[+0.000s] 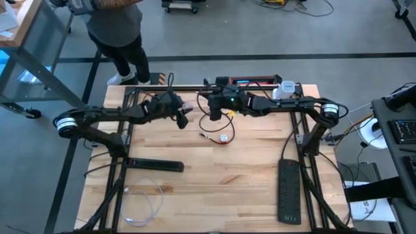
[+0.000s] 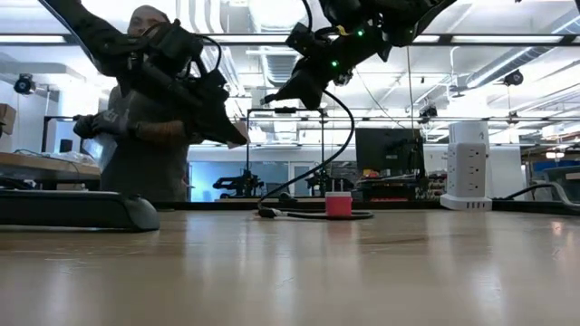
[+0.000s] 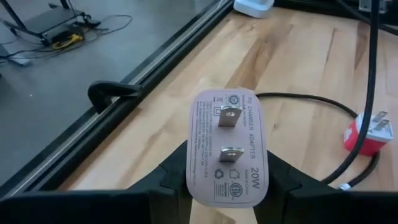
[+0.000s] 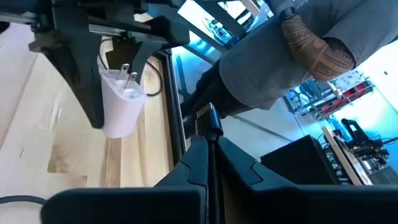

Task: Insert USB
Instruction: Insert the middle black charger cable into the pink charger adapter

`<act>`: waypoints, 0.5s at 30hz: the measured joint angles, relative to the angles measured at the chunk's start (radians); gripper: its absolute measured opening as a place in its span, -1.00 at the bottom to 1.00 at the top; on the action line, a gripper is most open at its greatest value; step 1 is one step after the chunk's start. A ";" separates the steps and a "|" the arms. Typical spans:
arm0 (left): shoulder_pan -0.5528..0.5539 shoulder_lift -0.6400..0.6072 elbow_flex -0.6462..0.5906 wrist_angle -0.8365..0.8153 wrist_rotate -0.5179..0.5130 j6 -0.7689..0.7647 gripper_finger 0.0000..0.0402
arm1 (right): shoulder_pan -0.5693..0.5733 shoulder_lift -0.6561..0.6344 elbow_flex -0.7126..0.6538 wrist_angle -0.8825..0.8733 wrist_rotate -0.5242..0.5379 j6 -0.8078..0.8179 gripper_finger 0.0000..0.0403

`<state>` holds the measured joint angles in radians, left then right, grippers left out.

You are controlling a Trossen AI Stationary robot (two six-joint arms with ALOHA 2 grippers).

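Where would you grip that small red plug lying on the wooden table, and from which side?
Probably the small red plug by its body, hand coming down from above, fingers across the sides: metal prongs stick out one end and the black cable curls close beside it.

Colours across the wooden bench

The table (image 1: 247,175) is showing pale blond wood grain, while the charger (image 3: 227,148) is showing a pinkish-white face with grey print and silver prongs. A red plug (image 3: 368,134) is lying beside a black cable (image 3: 323,107); two power strips (image 1: 289,190) are showing black, and a person (image 4: 273,56) is wearing grey.
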<state>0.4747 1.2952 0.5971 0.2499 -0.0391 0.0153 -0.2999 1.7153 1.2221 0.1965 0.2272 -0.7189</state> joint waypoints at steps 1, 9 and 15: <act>0.000 -0.001 -0.003 0.002 0.001 0.000 -0.50 | 0.001 0.000 0.000 -0.005 0.000 0.000 -1.00; 0.000 -0.017 -0.032 0.027 0.047 -0.087 -0.50 | 0.048 -0.014 0.000 -0.021 0.009 -0.005 -1.00; -0.009 -0.022 -0.040 0.031 0.131 -0.098 -0.50 | 0.115 -0.046 0.000 -0.039 0.039 -0.013 -1.00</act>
<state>0.4657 1.2734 0.5568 0.2808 0.0915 -0.0830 -0.1852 1.6691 1.2221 0.1577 0.2657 -0.7315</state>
